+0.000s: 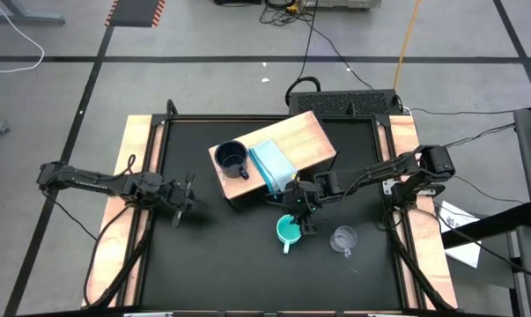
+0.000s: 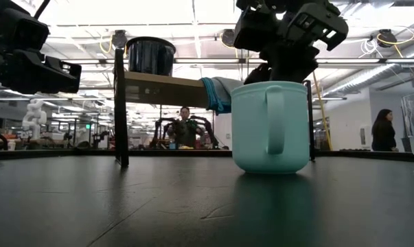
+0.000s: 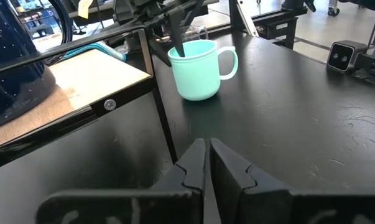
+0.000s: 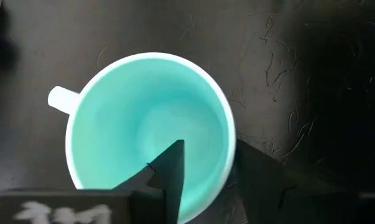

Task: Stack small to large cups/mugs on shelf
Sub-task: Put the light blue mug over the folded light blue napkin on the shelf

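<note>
Turquoise cup [image 1: 287, 231]: upright on the counter [image 1: 212, 264], just before the shelf [image 1: 305, 139].
Right pincer [image 4: 203, 171]: directly above it, fingers spread astride the rim, one inside, one outside.
Left pincer [image 3: 208, 163]: pressed together, well apart.

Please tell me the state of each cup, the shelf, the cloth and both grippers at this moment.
Dark mug: upright on the shelf.
Turquoise cup: upright on the table, empty.
Clear glass mug: on the table, untouched.
Shelf: carries the dark mug and cloth.
Blue cloth: folded.
Right gripper: open, straddling the turquoise cup's rim.
Left gripper: shut, empty.
</note>
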Tool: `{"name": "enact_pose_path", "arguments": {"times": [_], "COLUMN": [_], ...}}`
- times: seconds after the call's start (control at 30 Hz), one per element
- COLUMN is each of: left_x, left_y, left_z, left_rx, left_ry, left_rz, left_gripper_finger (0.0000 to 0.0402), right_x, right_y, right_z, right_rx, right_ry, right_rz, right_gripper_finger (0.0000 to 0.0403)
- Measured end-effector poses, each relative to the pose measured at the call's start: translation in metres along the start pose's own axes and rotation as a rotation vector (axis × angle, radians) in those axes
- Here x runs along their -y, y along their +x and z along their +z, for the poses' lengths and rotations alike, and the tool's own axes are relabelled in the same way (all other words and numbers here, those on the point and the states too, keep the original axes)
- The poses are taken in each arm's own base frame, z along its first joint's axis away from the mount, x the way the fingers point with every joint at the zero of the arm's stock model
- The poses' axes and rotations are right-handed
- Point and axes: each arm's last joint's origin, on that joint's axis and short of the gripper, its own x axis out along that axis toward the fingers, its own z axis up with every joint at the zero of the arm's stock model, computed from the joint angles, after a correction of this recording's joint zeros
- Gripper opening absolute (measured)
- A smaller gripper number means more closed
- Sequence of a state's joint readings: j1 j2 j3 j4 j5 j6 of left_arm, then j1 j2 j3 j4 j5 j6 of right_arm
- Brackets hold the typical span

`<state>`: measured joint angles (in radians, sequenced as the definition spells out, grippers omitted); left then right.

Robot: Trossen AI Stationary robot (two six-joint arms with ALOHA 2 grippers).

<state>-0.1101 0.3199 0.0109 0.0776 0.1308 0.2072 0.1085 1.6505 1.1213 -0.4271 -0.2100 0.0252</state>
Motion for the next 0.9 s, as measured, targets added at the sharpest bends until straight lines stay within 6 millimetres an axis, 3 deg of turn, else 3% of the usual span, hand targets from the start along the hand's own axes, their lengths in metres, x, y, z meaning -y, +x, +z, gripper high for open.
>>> {"name": "enact_pose_path", "arguments": {"times": [0.37,0.9], "left_x": [0.0000,0.0000], "left_y": [0.0000,0.0000], "left_z": [0.0000,0.0000], "left_rx": [0.000,0.000], "left_ry": [-0.003,-0.007], "left_rz": [0.000,0.001], "left_gripper_finger": [0.0003,0.0030], "right_x": [-0.0001,-0.0014], "right_y": [0.0000,-0.0055], "right_z": [0.0018,0.0083], "right_rx": [0.019,0.019], "right_ry": [-0.021,-0.024], "right_rz": [0.002,0.001], "right_gripper_finger": [0.0008,0.0002]}}
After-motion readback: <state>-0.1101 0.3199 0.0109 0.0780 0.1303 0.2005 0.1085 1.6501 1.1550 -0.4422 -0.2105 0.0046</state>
